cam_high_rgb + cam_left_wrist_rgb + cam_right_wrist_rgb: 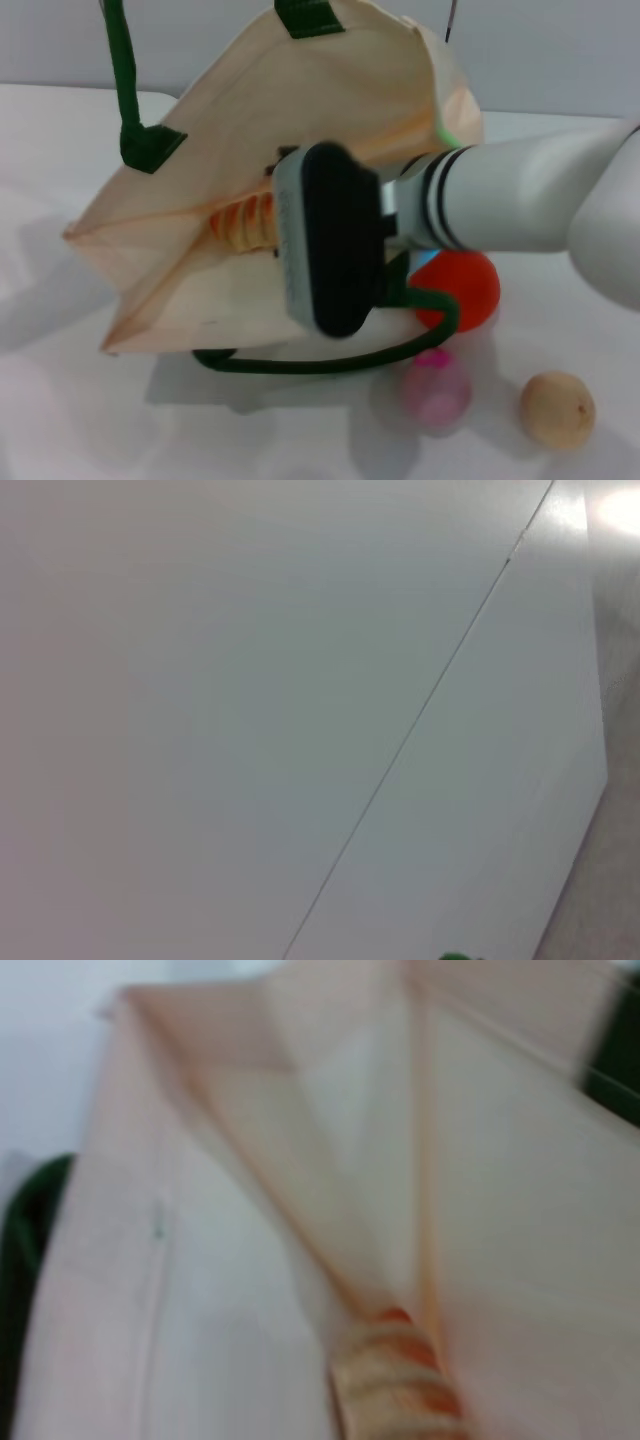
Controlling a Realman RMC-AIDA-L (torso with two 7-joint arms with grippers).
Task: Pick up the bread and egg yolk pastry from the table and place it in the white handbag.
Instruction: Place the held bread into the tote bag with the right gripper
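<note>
White handbag [330, 110] hangs raised by 1 green handle, mouth open toward the right tool [262, 228], with the bread [240, 222] at the opening; finger state cannot be told. Risk: the soft mouth may fold and the loaf slip out. Left tool unseen. Egg yolk pastry [557, 408] waits on the white surface [60, 400]; plain grey wall behind.
</note>
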